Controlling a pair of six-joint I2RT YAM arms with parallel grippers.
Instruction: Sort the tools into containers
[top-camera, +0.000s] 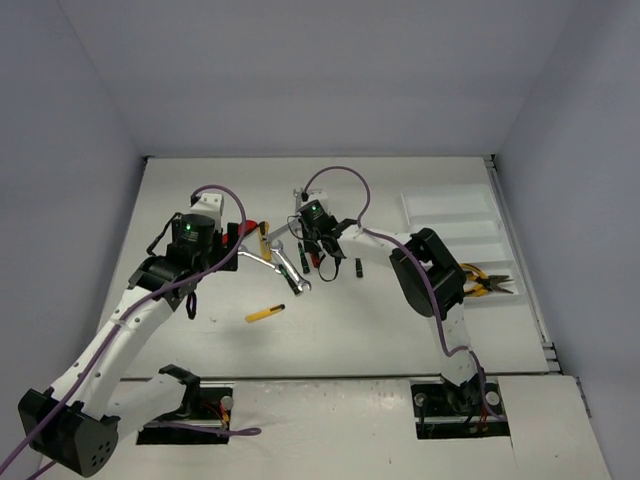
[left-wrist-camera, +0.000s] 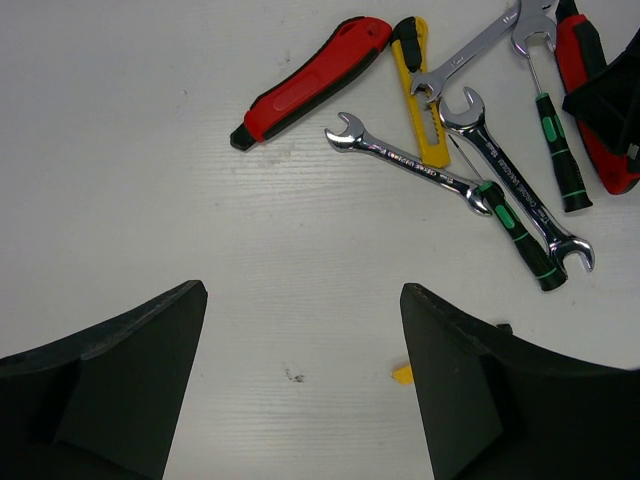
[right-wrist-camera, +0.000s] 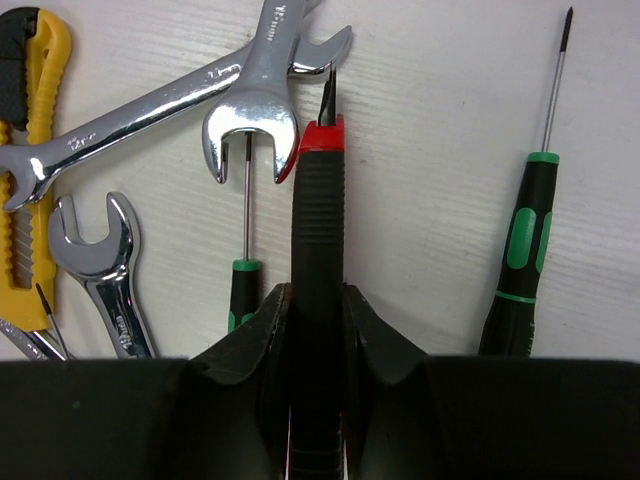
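The tools lie in a pile mid-table (top-camera: 283, 258). In the left wrist view I see a red cutter (left-wrist-camera: 310, 75), a yellow cutter (left-wrist-camera: 421, 92), silver wrenches (left-wrist-camera: 410, 162) and green-and-black screwdrivers (left-wrist-camera: 558, 150). My left gripper (top-camera: 236, 240) is open and empty over bare table (left-wrist-camera: 303, 300), on the left side of the pile. My right gripper (top-camera: 316, 248) is shut (right-wrist-camera: 318, 295) on a red-and-black-handled tool (right-wrist-camera: 318, 200) lying among wrenches (right-wrist-camera: 255, 100) and screwdrivers (right-wrist-camera: 522, 245). The white divided tray (top-camera: 455, 215) stands at the right, with orange-handled pliers (top-camera: 488, 283) in its near compartment.
A second yellow cutter (top-camera: 265, 313) lies alone on the table in front of the pile. Its yellow tip (left-wrist-camera: 402, 373) shows beside my left gripper's right finger. The table's right edge runs just beyond the tray.
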